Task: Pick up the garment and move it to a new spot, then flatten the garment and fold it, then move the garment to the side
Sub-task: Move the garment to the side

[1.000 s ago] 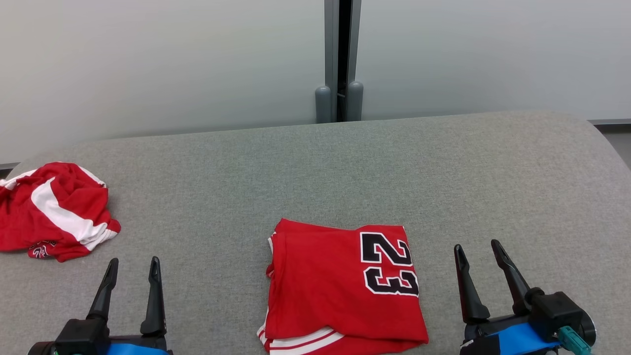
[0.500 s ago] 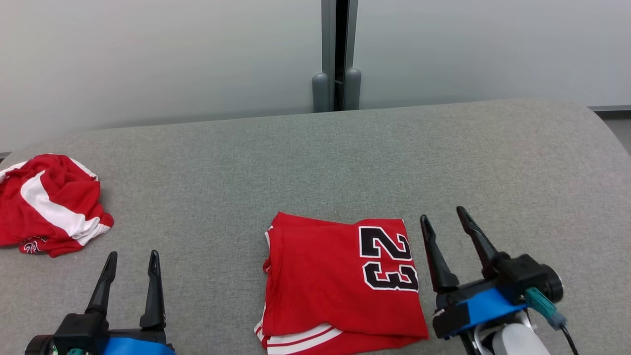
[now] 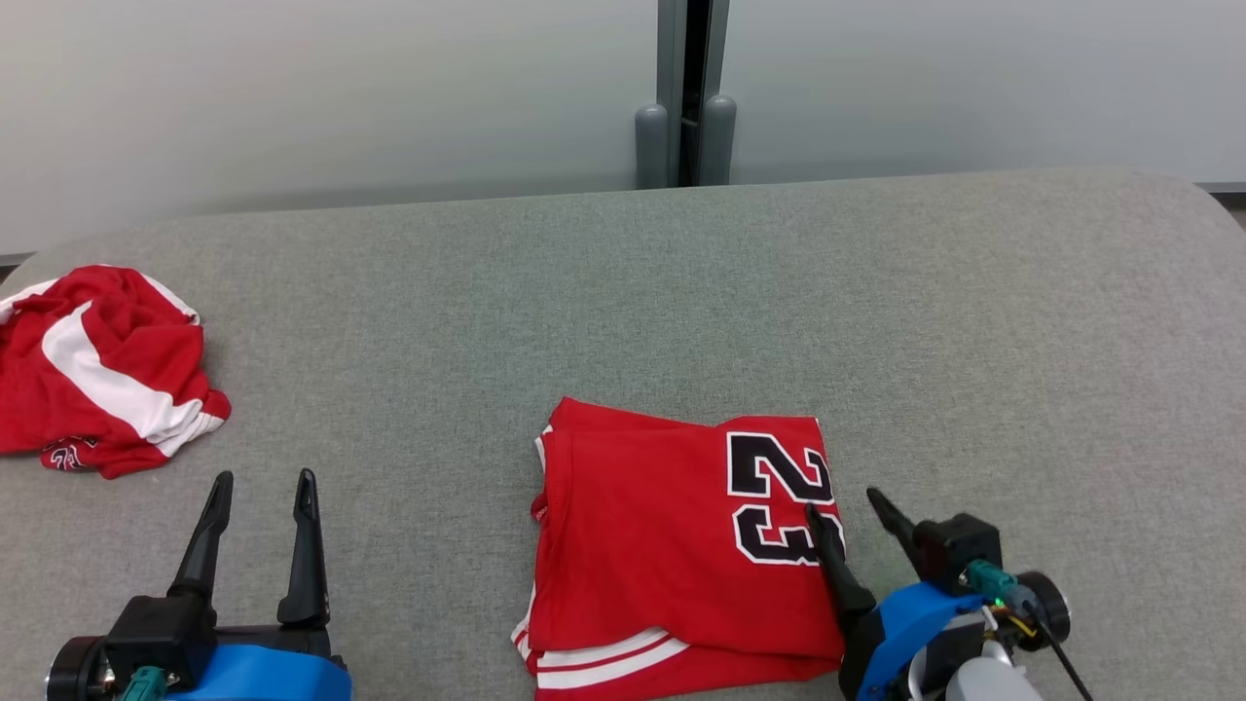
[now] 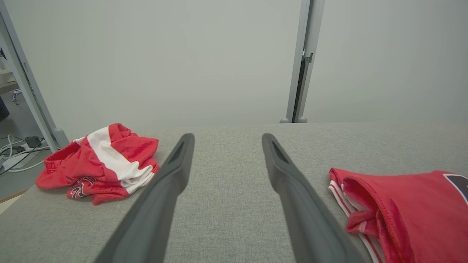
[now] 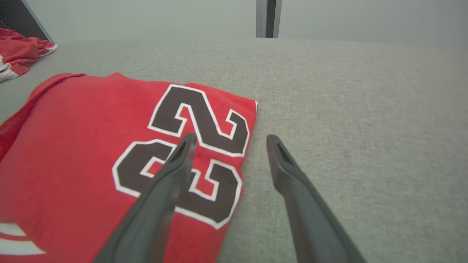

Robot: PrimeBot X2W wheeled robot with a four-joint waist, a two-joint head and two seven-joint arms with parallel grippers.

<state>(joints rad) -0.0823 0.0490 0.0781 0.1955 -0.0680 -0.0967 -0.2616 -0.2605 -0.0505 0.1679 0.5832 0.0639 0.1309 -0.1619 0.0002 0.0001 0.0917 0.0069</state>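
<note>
The garment (image 3: 662, 545) is a red jersey with a black "23", lying folded near the front of the grey surface; it also shows as the red jersey (image 5: 91, 146) and the jersey's edge (image 4: 402, 212). My right gripper (image 3: 845, 508) stands open at the jersey's right edge, one finger over the "23" and the other over bare grey fabric, as the right gripper (image 5: 230, 140) shows from its wrist. My left gripper (image 3: 263, 482) is open at the lower left with nothing between its fingers, also seen as the left gripper (image 4: 226, 138).
A second red and white garment (image 3: 97, 385) lies crumpled at the far left edge of the grey padded surface (image 3: 876, 312). A pale wall with a grey post (image 3: 686, 92) stands behind. Bare grey fabric stretches to the right and back.
My right gripper has moved left and toward the front, from beside the jersey to straddling its right edge. The head camera shifted slightly. The left gripper has stayed put.
</note>
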